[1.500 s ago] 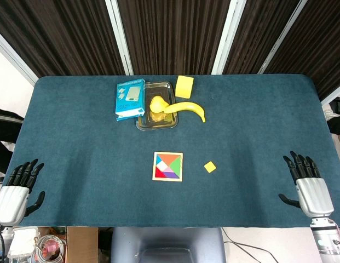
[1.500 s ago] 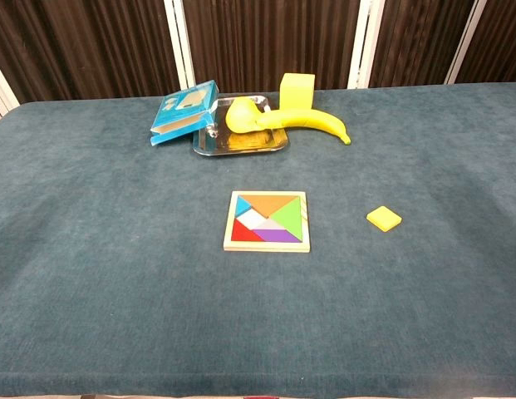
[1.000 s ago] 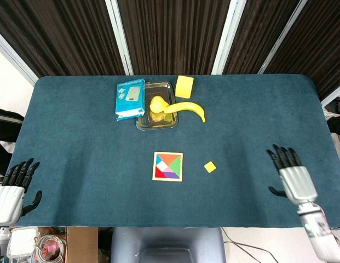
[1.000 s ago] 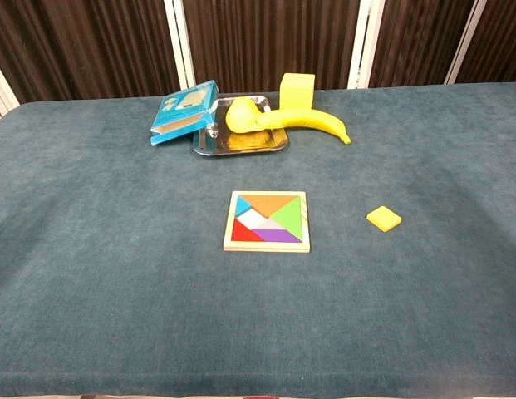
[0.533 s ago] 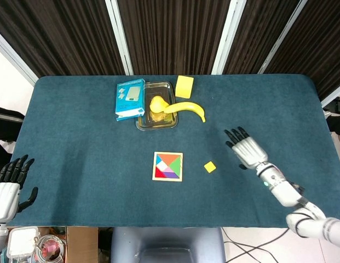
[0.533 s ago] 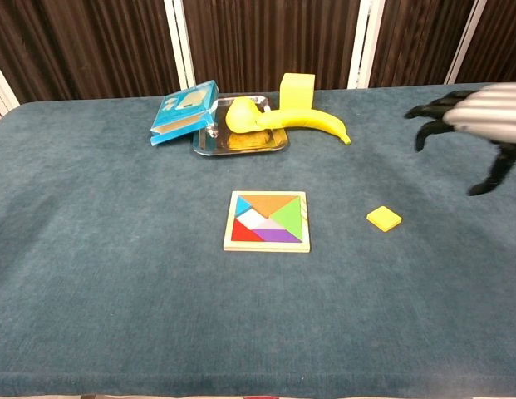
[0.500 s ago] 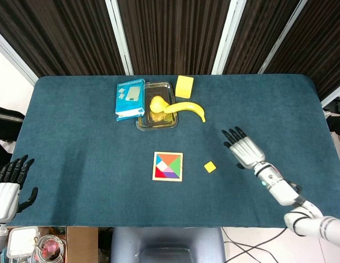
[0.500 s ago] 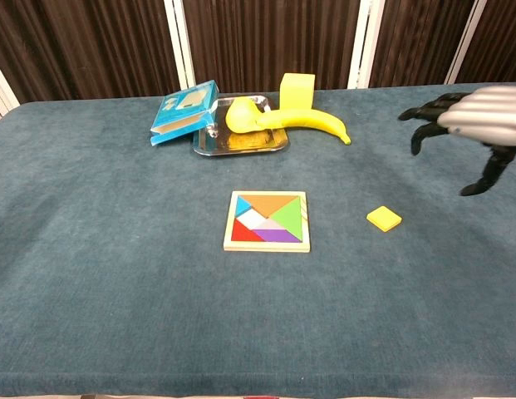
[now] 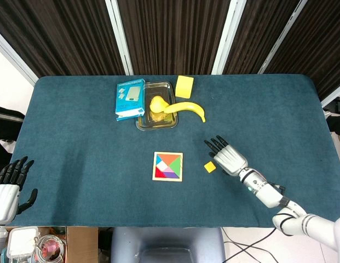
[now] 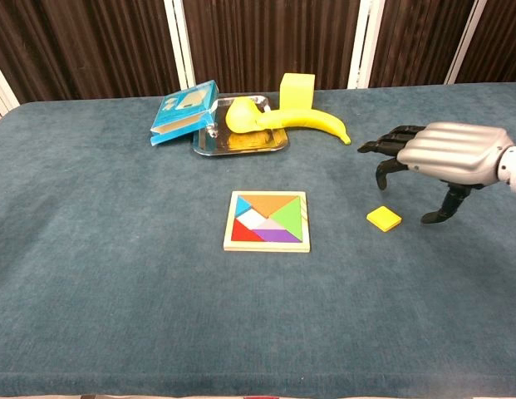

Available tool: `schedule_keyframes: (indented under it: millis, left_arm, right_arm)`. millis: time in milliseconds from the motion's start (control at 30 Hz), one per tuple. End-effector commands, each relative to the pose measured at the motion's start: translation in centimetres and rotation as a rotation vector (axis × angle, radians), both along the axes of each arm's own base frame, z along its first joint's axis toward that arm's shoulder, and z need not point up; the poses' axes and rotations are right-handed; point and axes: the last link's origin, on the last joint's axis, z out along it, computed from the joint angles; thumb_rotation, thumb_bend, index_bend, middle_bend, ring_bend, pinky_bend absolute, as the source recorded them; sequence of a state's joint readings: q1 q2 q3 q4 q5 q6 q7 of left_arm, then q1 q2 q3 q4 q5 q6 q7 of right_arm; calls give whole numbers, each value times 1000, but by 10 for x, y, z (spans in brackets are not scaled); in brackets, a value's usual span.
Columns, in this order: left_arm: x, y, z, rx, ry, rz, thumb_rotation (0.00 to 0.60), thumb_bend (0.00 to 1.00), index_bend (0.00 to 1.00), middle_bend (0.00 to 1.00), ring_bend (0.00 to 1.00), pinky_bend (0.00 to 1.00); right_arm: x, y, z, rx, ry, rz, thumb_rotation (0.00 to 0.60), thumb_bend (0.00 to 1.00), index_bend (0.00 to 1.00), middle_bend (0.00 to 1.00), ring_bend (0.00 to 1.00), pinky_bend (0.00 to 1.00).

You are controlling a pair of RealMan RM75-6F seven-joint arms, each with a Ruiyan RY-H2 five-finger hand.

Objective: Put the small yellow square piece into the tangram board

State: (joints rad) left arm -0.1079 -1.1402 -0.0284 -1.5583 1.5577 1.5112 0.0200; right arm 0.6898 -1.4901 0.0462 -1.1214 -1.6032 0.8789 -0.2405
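Note:
The small yellow square piece (image 9: 210, 167) (image 10: 383, 219) lies flat on the blue cloth, right of the tangram board (image 9: 167, 166) (image 10: 267, 221). The board holds several coloured pieces and has a pale vacant patch near its middle. My right hand (image 9: 228, 157) (image 10: 434, 155) hovers just above and right of the yellow piece, palm down, fingers spread, holding nothing. My left hand (image 9: 7, 186) stays at the near left corner of the table, fingers apart and empty; the chest view does not show it.
At the back stand a blue box (image 9: 130, 98) (image 10: 184, 110), a metal tray (image 9: 156, 122) (image 10: 239, 144) with a yellow fruit, a banana (image 9: 187, 108) (image 10: 312, 121) and a yellow block (image 9: 184, 86) (image 10: 297, 88). The table's near edge (image 9: 159, 226) runs along the bottom.
My right hand has swept from the near right edge leftward over the table and now hangs beside the yellow piece. The left hand has drifted slightly down and left. The objects have not moved.

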Motion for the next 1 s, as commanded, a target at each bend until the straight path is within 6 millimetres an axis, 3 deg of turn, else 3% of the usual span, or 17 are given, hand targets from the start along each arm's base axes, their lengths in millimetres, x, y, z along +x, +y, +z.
schedule_keyframes:
  millis: [33,567,1000]
  left_arm:
    - [0,0,0,0,0,1,600,423,0,0,0,107]
    - [-2,-3,1,-1,0,17,600,422,0,0,0,107]
    - [-2,7,2,-6,5,27,600,422,0,0,0,107]
  right_arm:
    - [3,-1,-7,7,-1,5,600,344,468,0,0,0]
    - [11,-1,-25,33,3,14,600,390,489,0,0,0]
    - [12,0,-30,33,21,17,600,420,522,2,0,0]
